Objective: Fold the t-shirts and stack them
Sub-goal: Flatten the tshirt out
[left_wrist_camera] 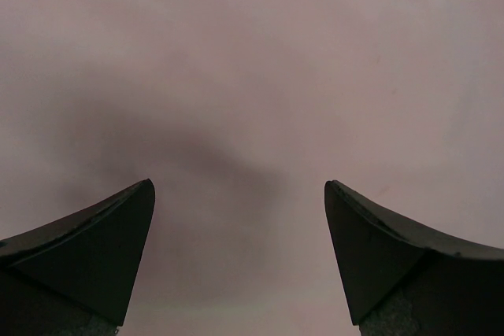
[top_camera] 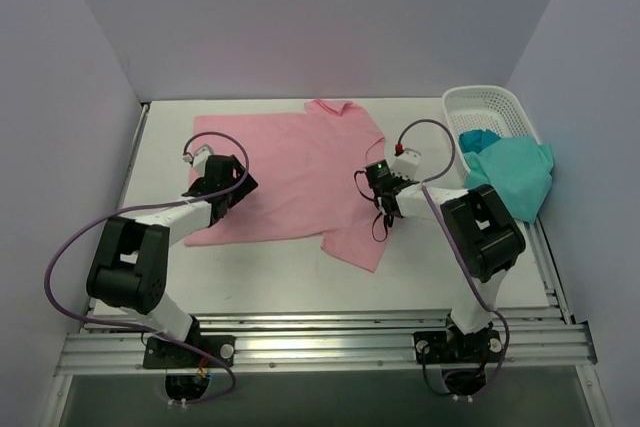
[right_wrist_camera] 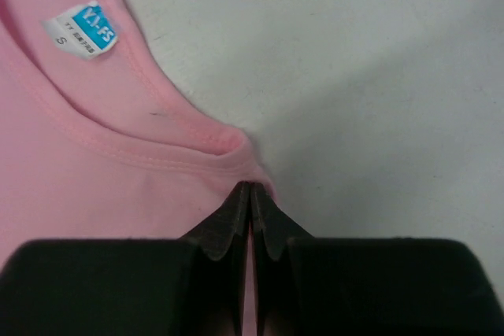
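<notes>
The right gripper [right_wrist_camera: 250, 198], lower centre, is clenched on the collar edge of the pink t-shirt [right_wrist_camera: 94, 186]. The left gripper [left_wrist_camera: 239, 186] gapes wide over it

Pink t-shirt [top_camera: 290, 172] — soft matt cloth

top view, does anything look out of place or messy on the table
The teal t-shirt is the odd one. It spills over the near rim of the white basket, crumpled, part inside and part hanging out onto the table. The pink t-shirt lies spread nearly flat, and nothing looks amiss with it.
</notes>
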Controlling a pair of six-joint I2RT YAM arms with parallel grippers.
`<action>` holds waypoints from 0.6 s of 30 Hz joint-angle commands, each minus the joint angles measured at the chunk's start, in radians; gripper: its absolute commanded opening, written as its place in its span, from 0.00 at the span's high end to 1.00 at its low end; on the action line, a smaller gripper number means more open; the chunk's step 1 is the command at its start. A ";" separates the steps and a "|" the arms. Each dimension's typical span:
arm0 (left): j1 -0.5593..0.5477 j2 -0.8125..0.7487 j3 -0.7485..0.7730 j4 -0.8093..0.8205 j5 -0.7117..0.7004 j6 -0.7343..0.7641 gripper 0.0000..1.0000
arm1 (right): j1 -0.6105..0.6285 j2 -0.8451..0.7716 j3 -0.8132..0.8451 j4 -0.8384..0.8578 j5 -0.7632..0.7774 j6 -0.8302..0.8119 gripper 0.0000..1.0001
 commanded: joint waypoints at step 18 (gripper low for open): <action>0.002 -0.275 -0.135 0.017 -0.058 -0.059 0.02 | 0.447 -0.628 -0.226 -0.723 0.357 0.721 1.00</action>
